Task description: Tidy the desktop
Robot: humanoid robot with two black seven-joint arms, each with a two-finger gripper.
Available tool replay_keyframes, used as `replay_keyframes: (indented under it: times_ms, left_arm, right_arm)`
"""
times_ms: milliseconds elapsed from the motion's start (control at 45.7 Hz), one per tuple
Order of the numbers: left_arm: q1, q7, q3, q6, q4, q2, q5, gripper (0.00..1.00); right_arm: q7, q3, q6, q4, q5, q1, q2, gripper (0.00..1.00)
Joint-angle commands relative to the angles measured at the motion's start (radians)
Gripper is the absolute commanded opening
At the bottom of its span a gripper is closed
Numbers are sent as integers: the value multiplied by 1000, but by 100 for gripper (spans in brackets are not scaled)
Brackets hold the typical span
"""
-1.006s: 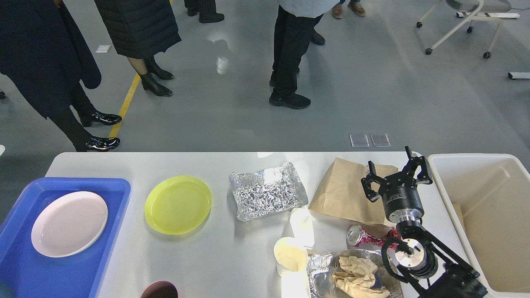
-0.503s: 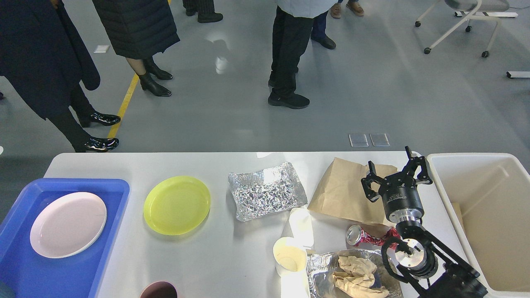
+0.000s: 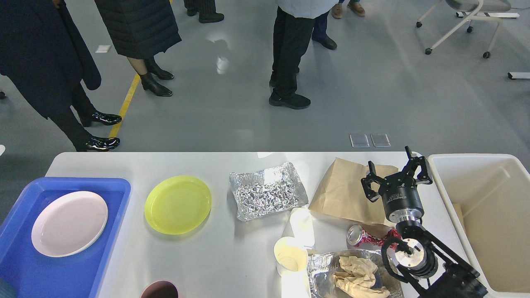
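The white desktop (image 3: 232, 165) spans the lower half of the head view. On it lie a yellow plate (image 3: 178, 204), a crumpled foil sheet (image 3: 268, 191), a brown paper bag (image 3: 345, 192), a crushed red can (image 3: 364, 236), a cream paper cup (image 3: 290, 255) standing upright, and a foil tray holding crumpled brown paper (image 3: 358, 276). My right gripper (image 3: 395, 169) hovers open over the bag's right edge, holding nothing. My left arm is out of view.
A blue tray (image 3: 112, 231) at the left holds a pale pink plate (image 3: 69, 223). A cream plastic bin (image 3: 488, 215) stands off the right end. A dark maroon cup (image 3: 159, 289) peeks in at the bottom edge. Several people stand beyond the far edge.
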Motion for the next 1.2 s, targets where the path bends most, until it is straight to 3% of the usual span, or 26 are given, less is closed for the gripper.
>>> replay_keyframes:
  times_ms: [0,328,547,634,940,1181]
  left_arm:
    - [-225,2,177,-9,-68,-67,0,95]
    - [-671,15,470,-6,-396,-302,-26,94]
    - [-998,201,595,32,-674,-518,-248,94]
    - [-1104,241,595,48,-784,-578,-300,94]
    - [-1369,241,566,39,-1016,-789,-434,94]
    - [-1431,243,454,-27,-1071,-823,-505,92]
  right_arm:
    - [0,0,0,0,0,0,0,100]
    - [0,0,0,0,0,0,0,100]
    - [0,0,0,0,0,0,0,100]
    - [0,0,0,0,0,0,0,100]
    - [0,0,0,0,0,0,0,100]
    - [0,0,0,0,0,0,0,100]
